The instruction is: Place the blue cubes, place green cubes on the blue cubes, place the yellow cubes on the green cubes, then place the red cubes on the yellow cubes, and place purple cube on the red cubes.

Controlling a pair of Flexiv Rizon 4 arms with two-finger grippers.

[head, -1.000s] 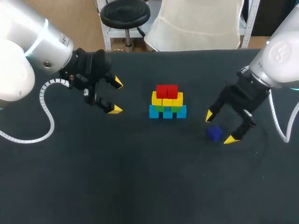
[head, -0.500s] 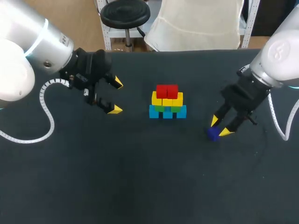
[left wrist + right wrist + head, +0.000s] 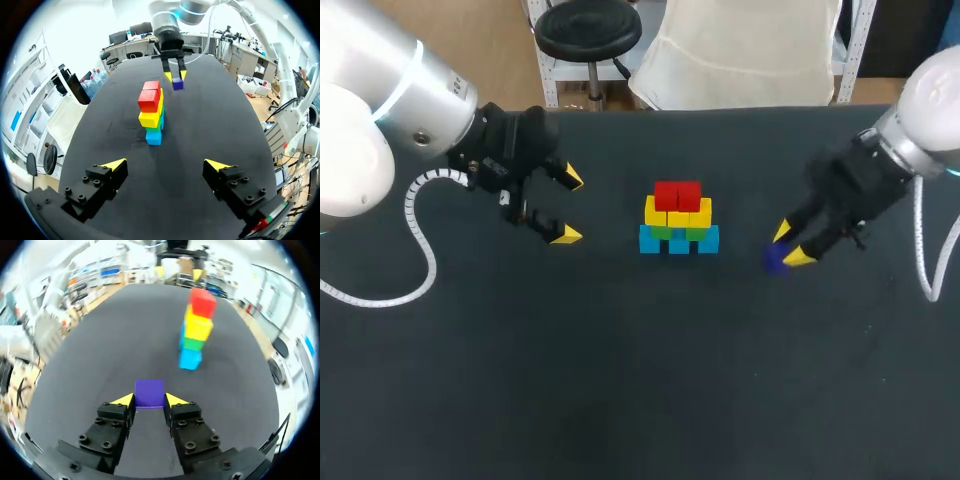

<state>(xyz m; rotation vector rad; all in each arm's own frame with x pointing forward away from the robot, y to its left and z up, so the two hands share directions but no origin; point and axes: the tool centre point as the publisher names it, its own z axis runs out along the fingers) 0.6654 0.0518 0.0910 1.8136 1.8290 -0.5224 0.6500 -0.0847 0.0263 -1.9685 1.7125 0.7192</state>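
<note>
While right fingers [image 3: 122, 400] pinch purple cube [image 3: 149, 392], stack [image 3: 196, 327] ahead.

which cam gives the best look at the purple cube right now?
Right wrist view: the purple cube sits close-up in the right gripper, one face fully visible. Head view shows most of it beside the yellow tips; left wrist view shows it small, far off.

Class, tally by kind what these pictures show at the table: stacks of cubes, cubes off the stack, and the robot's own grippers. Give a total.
cube stack: 1
purple cube, off the stack: 1
grippers, left gripper and right gripper: 2
total: 4
</note>
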